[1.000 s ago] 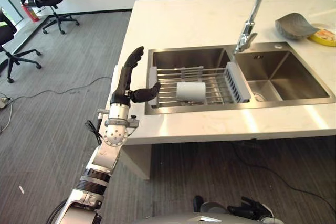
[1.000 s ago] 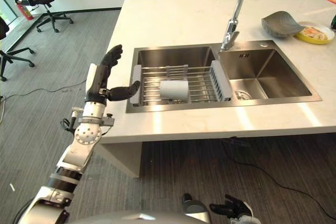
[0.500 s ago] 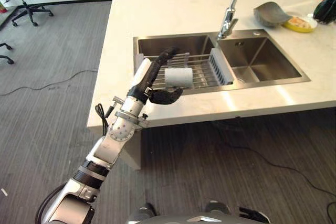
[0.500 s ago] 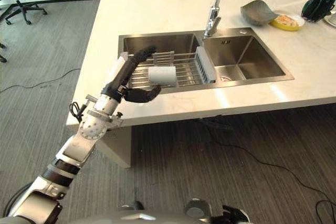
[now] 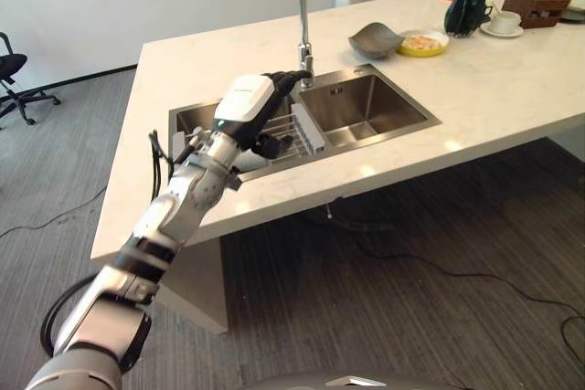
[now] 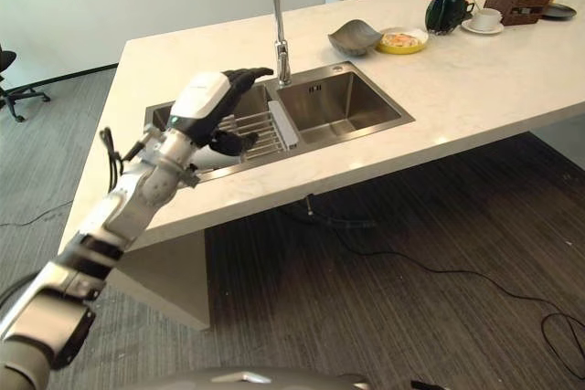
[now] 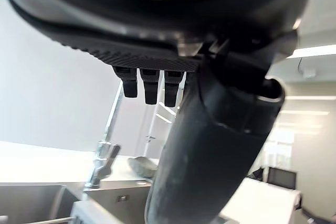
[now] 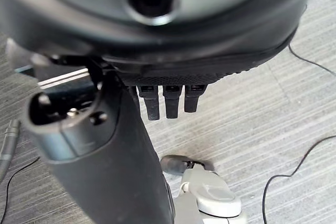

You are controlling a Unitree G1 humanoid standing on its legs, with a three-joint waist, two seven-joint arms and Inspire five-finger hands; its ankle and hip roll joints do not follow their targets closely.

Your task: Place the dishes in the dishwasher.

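Left hand [image 5: 249, 111] over the sink [image 5: 366, 109] rack [image 5: 291, 134] – fingers straight, holding nothing

I see the room evenly and brightly lit. Pale glare patches sit on the counter [image 5: 384, 166] edge at about 4 o'clock of the sink [image 5: 361, 111]. In my left wrist view the hand [image 7: 210, 145] is a dark, soft-focus mass against glowing ceiling strips, perhaps backlit. Shadow falls under the counter.
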